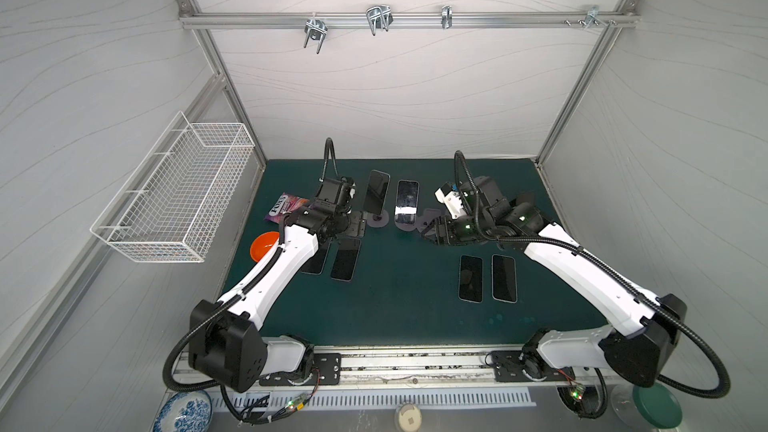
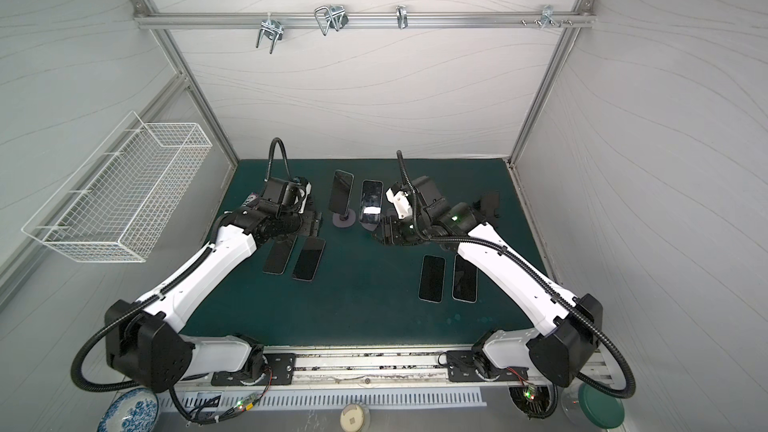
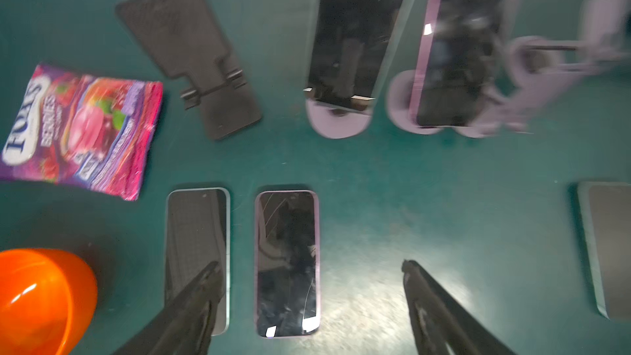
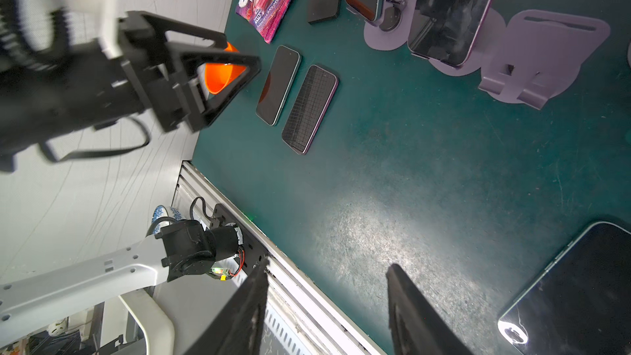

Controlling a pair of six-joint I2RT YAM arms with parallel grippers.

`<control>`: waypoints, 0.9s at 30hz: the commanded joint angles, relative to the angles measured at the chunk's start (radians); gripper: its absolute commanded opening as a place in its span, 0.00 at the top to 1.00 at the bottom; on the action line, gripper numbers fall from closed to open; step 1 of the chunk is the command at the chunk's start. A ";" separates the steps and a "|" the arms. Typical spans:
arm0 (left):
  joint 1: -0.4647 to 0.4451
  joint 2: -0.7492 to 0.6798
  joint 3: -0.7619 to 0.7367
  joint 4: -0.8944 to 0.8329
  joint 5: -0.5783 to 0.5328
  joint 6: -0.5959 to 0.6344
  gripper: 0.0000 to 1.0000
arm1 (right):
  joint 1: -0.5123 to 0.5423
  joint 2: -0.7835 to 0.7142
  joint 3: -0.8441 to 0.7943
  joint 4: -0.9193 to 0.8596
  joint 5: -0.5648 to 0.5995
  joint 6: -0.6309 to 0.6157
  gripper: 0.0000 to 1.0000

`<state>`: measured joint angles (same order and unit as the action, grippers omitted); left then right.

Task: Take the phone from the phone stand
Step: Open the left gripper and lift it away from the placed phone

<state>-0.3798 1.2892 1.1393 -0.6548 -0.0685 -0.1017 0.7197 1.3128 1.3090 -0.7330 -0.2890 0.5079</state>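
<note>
Jaws of left gripper and right gripper gape, seemingly empty.

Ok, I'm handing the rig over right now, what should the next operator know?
Left gripper: open, empty, near the left flat pair.
Right gripper: open, empty, beside the lilac stands.
To do, apparently: four phones flat on the mat, left flat pair and right flat pair.
Done: left standing phone and right standing phone, both on lilac stands.
</note>
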 commanded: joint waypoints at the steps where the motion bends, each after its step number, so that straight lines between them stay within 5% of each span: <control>1: -0.056 -0.082 -0.025 -0.027 -0.021 0.002 0.17 | 0.003 -0.020 -0.014 -0.016 0.014 0.013 0.43; 17: -0.146 -0.542 -0.245 -0.158 0.038 -0.072 0.23 | 0.020 0.069 0.063 0.043 0.036 0.041 0.43; 27: -0.158 -0.614 -0.241 -0.226 0.109 -0.218 0.25 | 0.017 0.122 0.140 0.065 0.109 0.012 0.41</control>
<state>-0.5278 0.6807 0.8783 -0.8661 0.0128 -0.2478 0.7334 1.4155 1.4208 -0.6872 -0.2188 0.5339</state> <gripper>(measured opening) 0.752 0.586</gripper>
